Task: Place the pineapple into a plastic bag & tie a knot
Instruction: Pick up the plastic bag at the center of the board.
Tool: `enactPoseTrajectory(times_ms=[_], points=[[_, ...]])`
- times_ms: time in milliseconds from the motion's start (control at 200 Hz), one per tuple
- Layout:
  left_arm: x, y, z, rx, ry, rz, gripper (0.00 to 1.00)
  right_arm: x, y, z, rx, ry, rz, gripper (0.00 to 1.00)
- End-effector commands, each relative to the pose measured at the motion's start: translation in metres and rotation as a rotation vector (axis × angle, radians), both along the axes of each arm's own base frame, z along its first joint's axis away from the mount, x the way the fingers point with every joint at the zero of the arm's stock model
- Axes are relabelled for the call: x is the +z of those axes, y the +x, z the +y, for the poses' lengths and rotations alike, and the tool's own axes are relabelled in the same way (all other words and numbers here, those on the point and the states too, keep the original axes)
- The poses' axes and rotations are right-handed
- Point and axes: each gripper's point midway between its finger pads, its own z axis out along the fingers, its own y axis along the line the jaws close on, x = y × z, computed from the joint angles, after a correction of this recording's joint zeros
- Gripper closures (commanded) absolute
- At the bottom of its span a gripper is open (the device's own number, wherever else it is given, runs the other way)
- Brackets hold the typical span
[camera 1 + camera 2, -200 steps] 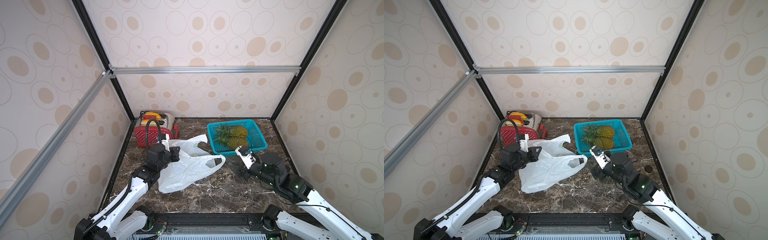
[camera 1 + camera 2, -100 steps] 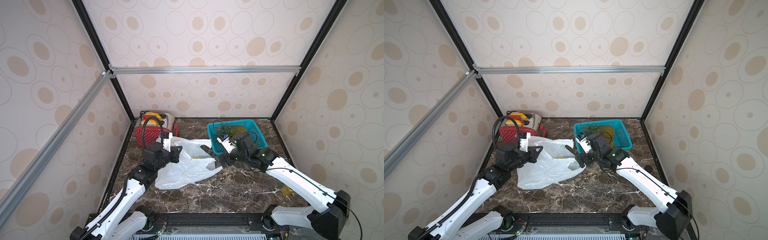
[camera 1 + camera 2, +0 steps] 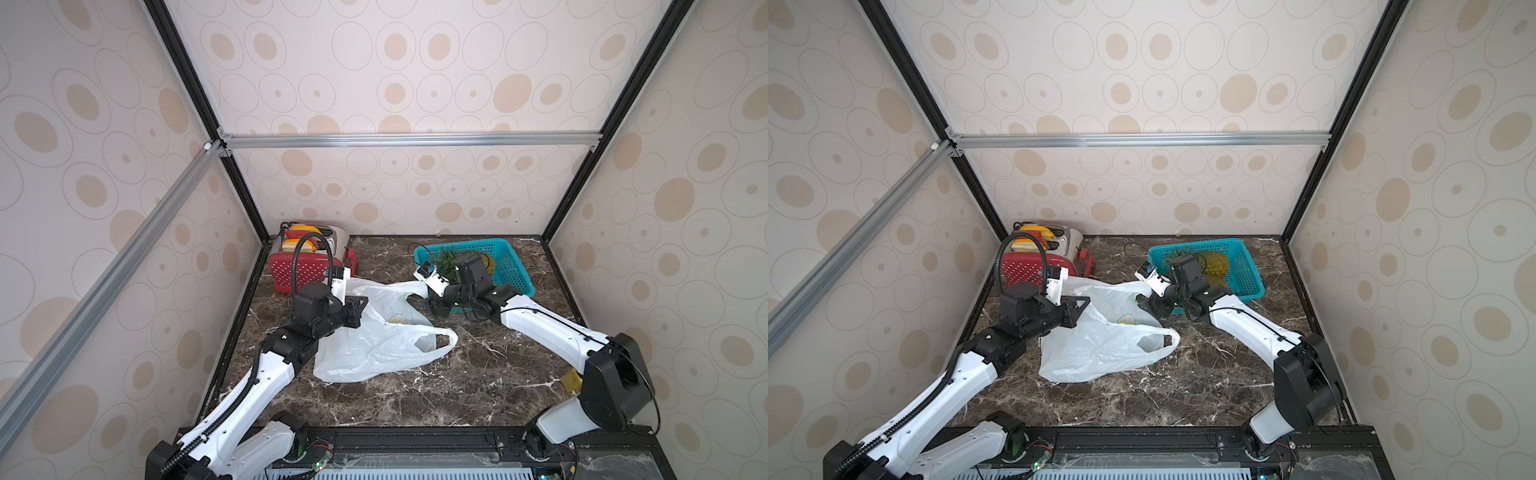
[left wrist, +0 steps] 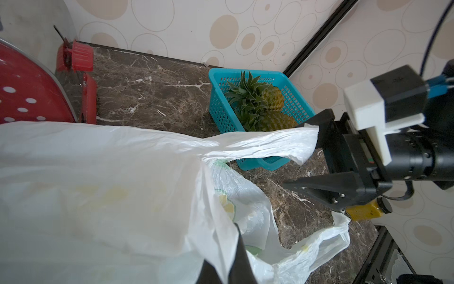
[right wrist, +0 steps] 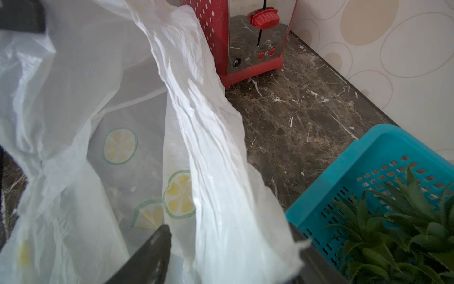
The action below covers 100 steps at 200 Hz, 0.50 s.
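- plastic bag (image 3: 374, 353) (image 3: 1096, 353) lies in a crumpled heap mid marble table (image 3: 415, 395), between the two arms. It is whitish and see-through, and the right wrist view shows its lemon-slice print (image 5: 73, 98).
- left gripper (image 3: 357, 309) (image 3: 1077, 309) is clenched on the bag's film at the mouth edge. In the left wrist view the two fingers (image 4: 242, 260) sit tight together with plastic pinched between them.
- that side of the bag is lifted off the table; the rest sags to the surface.
- right gripper (image 3: 434, 305) (image 3: 1148, 305) is at the bag's far side, just in front of the teal basket (image 3: 511, 266) (image 3: 1246, 270).
- its jaws stand apart, not clamped (image 4: 294, 154) (image 5: 231, 228).
- far handle strip (image 4: 270, 145) (image 5: 208, 123) runs stretched from the bag into that gap, and its tip touches one finger. The other finger is clear of it.
- near handle loop (image 3: 436, 340) (image 3: 1158, 340) lies slack and open on the table, apart from the far strip, so the handles are untied.
- pineapples (image 4: 270, 98) (image 3: 1219, 264): two, lying side by side in the basket with crowns toward the bag, none in the bag.
- in both top views the right arm partly hides them.
- red toaster (image 3: 299, 266) (image 3: 1025, 266) (image 5: 245, 49) is in the back left corner, behind the left gripper, with the bag's edge close to it.
- small yellow bottle (image 4: 366, 212) (image 3: 571, 380) is by the table's right edge, well apart from the bag.
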Motion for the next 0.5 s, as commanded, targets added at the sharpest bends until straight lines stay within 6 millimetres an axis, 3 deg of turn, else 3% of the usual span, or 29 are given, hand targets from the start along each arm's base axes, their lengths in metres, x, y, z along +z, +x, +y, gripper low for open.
enactPoseTrajectory(times_ms=[0,155,245,275,325,351,496], points=[[0.012,0.001,-0.003,-0.023,0.014,-0.035,1.0,0.021,0.011,0.015,0.051,0.06,-0.098,0.46],[0.007,-0.001,-0.001,-0.029,0.047,-0.026,1.0,0.026,0.003,0.025,0.126,0.094,-0.064,0.9],[0.006,-0.002,0.002,-0.027,0.065,-0.031,1.0,0.03,-0.002,0.027,0.136,0.119,-0.038,1.0],[0.007,-0.002,0.003,-0.024,0.078,-0.036,0.87,0.032,-0.003,0.028,0.128,0.132,-0.028,1.0],[0.008,-0.003,0.008,-0.015,0.11,-0.047,0.5,0.034,-0.001,0.027,0.101,0.143,-0.002,1.0],[0.011,-0.004,0.012,-0.008,0.132,-0.058,0.37,0.035,-0.001,0.027,0.085,0.147,0.016,1.0],[0.046,-0.018,0.029,-0.025,0.269,-0.213,0.25,0.031,0.005,0.023,-0.05,0.124,0.135,1.0]])
